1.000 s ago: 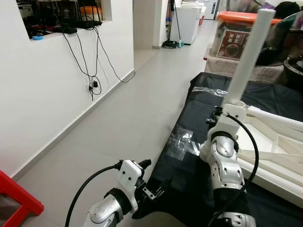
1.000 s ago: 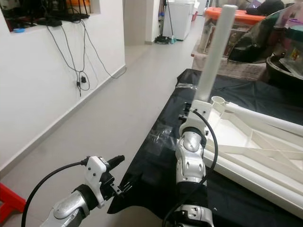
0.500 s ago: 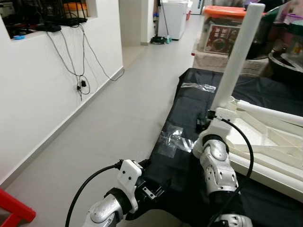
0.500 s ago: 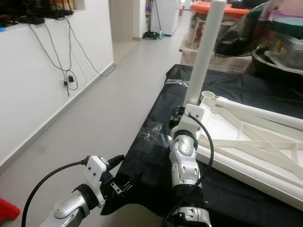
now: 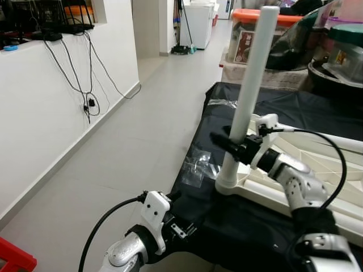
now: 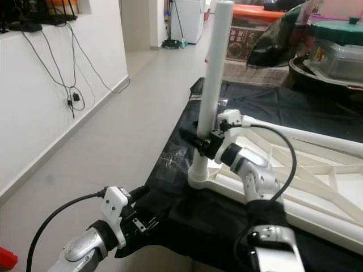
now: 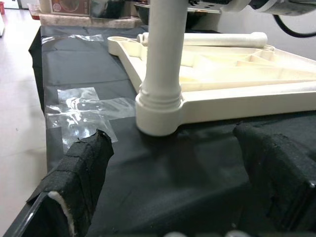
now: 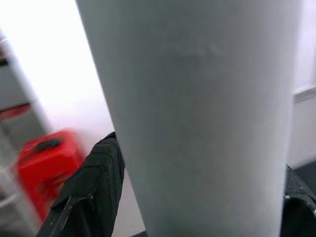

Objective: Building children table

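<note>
Two arms are in view, and my right gripper [image 5: 229, 143] sits right of centre in the left eye picture, its black fingers open around the white table leg [image 5: 248, 90] about a third of the way up. That leg stands upright, its foot seated in the corner socket [image 5: 227, 184] of the upturned white tabletop [image 6: 283, 181], which lies flat on a black sheet [image 5: 266, 107] and runs off toward the right edge of the frame. From my right wrist the leg [image 8: 197, 118] takes up nearly the whole width, with one finger pad [image 8: 94, 182] dark against its side. My left gripper [image 5: 180, 226] hangs low at the bottom centre, near the sheet's front left corner, its fingers [image 7: 81, 163] spread wide apart and holding nothing; between them, in the left wrist picture, I see the socket [image 7: 157, 111] and leg base on the sheet, well apart from my pads. A patch of clear tape [image 5: 198, 164] lies on the sheet's left edge, just beside the socket. Left of that edge a wide strip of pale grey floor [image 5: 142, 136] runs up toward the doorway at the top, bounded at far left by a white wall [image 5: 51, 113] with black cables [image 5: 85, 85] dangling. Storage boxes [image 5: 255, 31] crowd the upper right behind the sheet.
</note>
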`<state>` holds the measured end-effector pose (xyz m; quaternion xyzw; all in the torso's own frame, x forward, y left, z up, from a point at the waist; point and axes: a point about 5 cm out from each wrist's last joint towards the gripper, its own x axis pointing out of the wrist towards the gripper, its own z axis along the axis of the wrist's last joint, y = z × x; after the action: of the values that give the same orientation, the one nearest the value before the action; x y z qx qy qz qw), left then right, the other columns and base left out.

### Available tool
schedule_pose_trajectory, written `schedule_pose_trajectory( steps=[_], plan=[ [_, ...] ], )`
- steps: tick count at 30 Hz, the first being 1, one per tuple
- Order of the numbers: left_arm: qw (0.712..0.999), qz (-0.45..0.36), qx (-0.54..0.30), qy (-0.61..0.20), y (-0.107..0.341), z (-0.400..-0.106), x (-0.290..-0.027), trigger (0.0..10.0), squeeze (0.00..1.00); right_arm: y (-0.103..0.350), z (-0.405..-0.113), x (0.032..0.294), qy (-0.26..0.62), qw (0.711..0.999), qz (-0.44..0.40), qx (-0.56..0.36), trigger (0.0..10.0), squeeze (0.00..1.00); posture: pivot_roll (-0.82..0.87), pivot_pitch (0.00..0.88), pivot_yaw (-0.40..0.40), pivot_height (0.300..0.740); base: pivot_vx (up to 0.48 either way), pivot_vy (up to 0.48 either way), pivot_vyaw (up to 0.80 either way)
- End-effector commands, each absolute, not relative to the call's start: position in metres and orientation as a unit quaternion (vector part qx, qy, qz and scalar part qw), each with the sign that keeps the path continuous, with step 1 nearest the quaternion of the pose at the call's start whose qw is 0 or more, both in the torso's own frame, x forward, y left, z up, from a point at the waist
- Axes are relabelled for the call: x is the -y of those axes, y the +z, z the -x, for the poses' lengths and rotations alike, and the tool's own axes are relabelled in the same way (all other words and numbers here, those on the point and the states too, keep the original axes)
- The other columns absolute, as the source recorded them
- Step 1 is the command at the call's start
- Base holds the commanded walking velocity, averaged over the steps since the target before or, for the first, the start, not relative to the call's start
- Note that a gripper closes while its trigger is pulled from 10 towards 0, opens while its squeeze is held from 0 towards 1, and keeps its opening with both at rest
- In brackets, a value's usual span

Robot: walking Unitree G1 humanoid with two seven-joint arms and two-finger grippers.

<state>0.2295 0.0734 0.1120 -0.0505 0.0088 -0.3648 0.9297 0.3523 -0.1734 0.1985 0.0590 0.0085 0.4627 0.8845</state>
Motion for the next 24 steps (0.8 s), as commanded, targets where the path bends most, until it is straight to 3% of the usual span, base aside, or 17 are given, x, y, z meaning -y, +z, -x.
schedule_pose_trajectory(
  steps=[1,3,4,5,6,7,8,9,10,17,18,19,20,21,22,23,24],
  plan=[
    [0.931,0.05,-0.012,-0.361,0.11,-0.23,-0.073,10.0,0.0,0.192,-0.351,0.154,0.522,0.851,-0.054,-0.025,10.0,0.0,-0.01,0.009,-0.051,0.74,0.0,0.0,0.0],
    [0.931,0.05,-0.012,-0.361,0.11,-0.23,-0.073,10.0,0.0,0.19,-0.351,0.148,0.543,0.838,-0.053,-0.032,10.0,0.0,0.0,0.011,-0.052,0.74,0.0,0.0,0.0],
    [0.931,0.051,-0.013,-0.36,0.11,-0.23,-0.073,10.0,0.0,0.188,-0.35,0.145,0.554,0.83,-0.048,-0.037,9.3,0.0,0.0,0.013,-0.045,0.74,0.0,0.0,0.0],
    [0.931,0.052,-0.013,-0.36,0.11,-0.229,-0.074,10.0,0.0,0.187,-0.349,0.142,0.563,0.825,-0.044,-0.04,9.3,0.0,0.0,0.013,-0.045,0.74,0.0,0.0,0.0],
    [0.931,0.051,-0.015,-0.361,0.11,-0.229,-0.074,10.0,0.0,0.185,-0.348,0.14,0.568,0.821,-0.042,-0.043,8.4,0.0,0.01,0.018,-0.036,0.74,0.0,0.0,0.0],
    [0.93,0.051,-0.015,-0.362,0.109,-0.229,-0.074,10.0,0.0,0.184,-0.347,0.139,0.575,0.816,-0.042,-0.047,8.4,0.0,0.01,0.018,-0.036,0.74,0.0,0.0,0.0],
    [0.93,0.05,-0.015,-0.364,0.11,-0.229,-0.074,10.0,0.0,0.183,-0.347,0.138,0.577,0.815,-0.037,-0.048,2.5,0.0,0.02,0.02,-0.043,0.74,0.0,0.0,0.0],
    [0.93,0.05,-0.015,-0.364,0.11,-0.229,-0.074,10.0,0.0,0.183,-0.347,0.138,0.577,0.815,-0.037,-0.048,2.5,0.0,0.02,0.02,-0.043,0.74,0.0,0.0,0.0],
    [0.93,0.049,-0.015,-0.365,0.11,-0.229,-0.074,10.0,0.0,0.18,-0.347,0.137,0.574,0.816,-0.034,-0.052,0.0,0.0,0.02,0.02,-0.043,0.74,0.0,0.0,0.0],
    [0.93,0.048,-0.015,-0.363,0.11,-0.228,-0.074,10.0,0.0,0.176,-0.35,0.137,0.547,0.835,-0.03,-0.047,0.0,0.0,0.03,0.016,-0.042,0.74,0.0,0.0,0.0],
    [0.931,0.048,-0.016,-0.362,0.11,-0.228,-0.074,10.0,0.0,0.175,-0.352,0.14,0.518,0.854,-0.029,-0.045,0.0,0.0,0.03,0.015,-0.046,0.74,0.0,0.0,0.0],
    [0.931,0.048,-0.016,-0.362,0.11,-0.228,-0.074,10.0,0.0,0.175,-0.352,0.14,0.518,0.854,-0.029,-0.045,0.0,0.0,0.03,0.015,-0.046,0.74,0.0,0.0,0.0],
    [0.931,0.049,-0.016,-0.362,0.11,-0.228,-0.075,10.0,0.0,0.174,-0.361,0.146,0.436,0.899,-0.03,-0.036,0.0,0.0,0.02,0.013,-0.042,0.74,0.0,0.0,0.0],
    [0.931,0.049,-0.016,-0.362,0.11,-0.228,-0.075,10.0,0.0,0.174,-0.361,0.146,0.436,0.899,-0.03,-0.036,0.0,0.0,0.02,0.013,-0.042,0.74,0.0,0.0,0.0],
    [0.93,0.049,-0.017,-0.364,0.11,-0.228,-0.074,10.0,0.0,0.173,-0.369,0.156,0.301,0.953,-0.037,-0.024,0.0,0.0,0.02,0.016,-0.039,0.74,0.0,0.0,0.0],
    [0.93,0.049,-0.017,-0.364,0.11,-0.228,-0.074,10.0,0.0,0.173,-0.369,0.156,0.301,0.953,-0.037,-0.024,0.0,0.0,0.02,0.016,-0.039,0.74,0.0,0.0,0.0],
    [0.93,0.05,-0.018,-0.365,0.109,-0.227,-0.074,10.0,0.0,0.172,-0.374,0.165,0.204,0.978,-0.044,-0.018,0.0,0.0,0.02,0.016,-0.039,0.74,0.0,0.0,0.0]
  ],
)
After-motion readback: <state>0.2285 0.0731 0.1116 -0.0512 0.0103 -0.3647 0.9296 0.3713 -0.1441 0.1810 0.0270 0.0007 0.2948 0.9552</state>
